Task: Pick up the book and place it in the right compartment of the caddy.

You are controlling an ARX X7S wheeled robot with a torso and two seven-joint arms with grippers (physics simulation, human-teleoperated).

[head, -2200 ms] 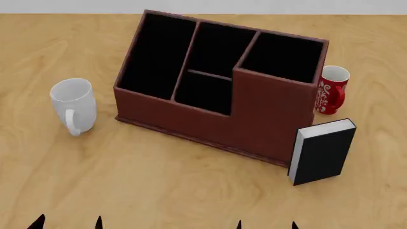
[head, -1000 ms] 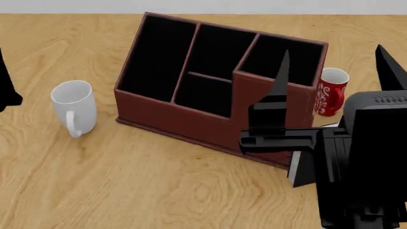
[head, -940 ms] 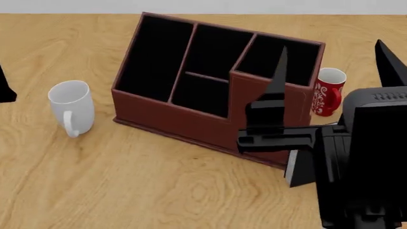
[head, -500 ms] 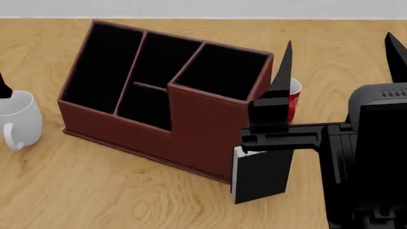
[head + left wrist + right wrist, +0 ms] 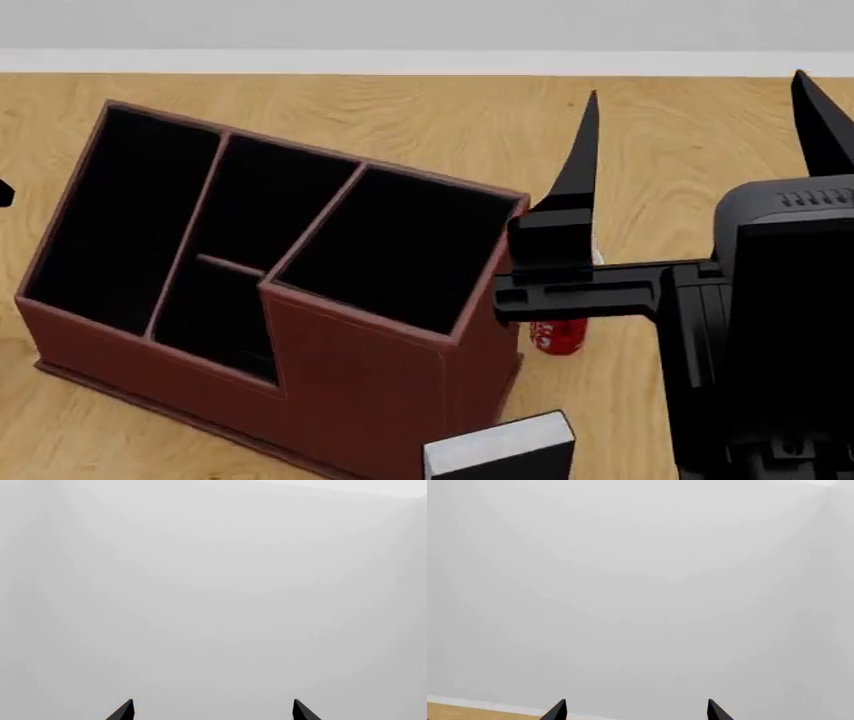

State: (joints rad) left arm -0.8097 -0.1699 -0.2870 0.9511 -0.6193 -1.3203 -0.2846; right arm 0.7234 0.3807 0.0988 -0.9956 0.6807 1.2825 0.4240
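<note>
The reddish-brown caddy (image 5: 360,400) fills the left and middle of the head view. Its right compartment (image 5: 394,255) is wide, black-lined and has nothing in it. Only the top of the book (image 5: 497,452), with pale page edges, shows at the bottom edge, just right of the caddy's front corner. My right gripper (image 5: 701,135) is raised in front of the camera, right of the caddy and well above the book. It is open, fingers pointing up, holding nothing. My left gripper (image 5: 212,712) is open too, facing a blank grey wall. My right gripper (image 5: 635,711) faces the same wall.
A red patterned mug (image 5: 558,336) stands behind the caddy's right end, mostly hidden by my right gripper's finger (image 5: 582,160). The wooden table (image 5: 400,105) runs back to a pale wall. A black sliver (image 5: 4,192) shows at the head view's left edge.
The head view has swung right and up. The caddy now sits further left and lower, the book has dropped to the bottom edge, and the white mug has left the view. Both grippers stay open.
</note>
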